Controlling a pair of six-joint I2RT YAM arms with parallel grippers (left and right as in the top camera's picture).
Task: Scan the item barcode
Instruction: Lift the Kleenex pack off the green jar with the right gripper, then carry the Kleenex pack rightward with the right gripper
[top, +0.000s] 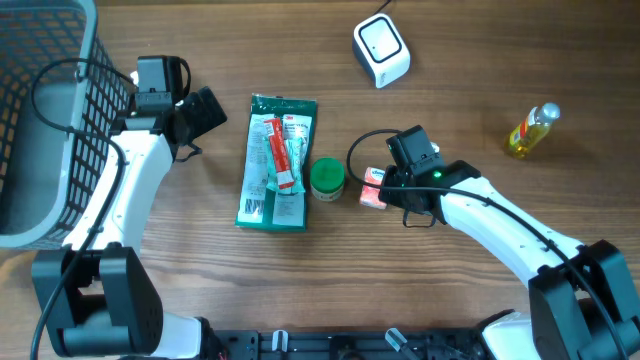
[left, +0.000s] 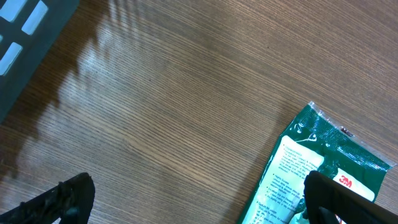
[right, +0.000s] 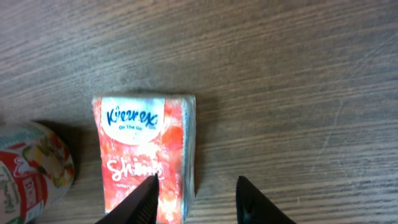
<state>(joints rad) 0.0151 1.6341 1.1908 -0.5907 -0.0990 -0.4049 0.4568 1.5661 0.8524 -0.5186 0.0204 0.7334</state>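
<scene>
The white barcode scanner (top: 381, 50) stands at the back of the table. A red Kleenex tissue pack (right: 140, 143) lies flat on the wood (top: 374, 188). My right gripper (right: 196, 180) hovers at its near end with the jaws apart. One finger overlaps the pack's top, the other is over bare wood, and the pack's right edge lies between them; nothing is gripped. My left gripper (left: 199, 208) is wide open over bare table beside the green 3M packet (left: 311, 168), and it sits near the basket in the overhead view (top: 205, 110).
A green-lidded jar (top: 326, 178) stands just left of the tissue pack, touching or nearly so. The green packet (top: 278, 160) carries a red tube. A yellow bottle (top: 532, 130) stands far right. A grey mesh basket (top: 40, 120) fills the left edge.
</scene>
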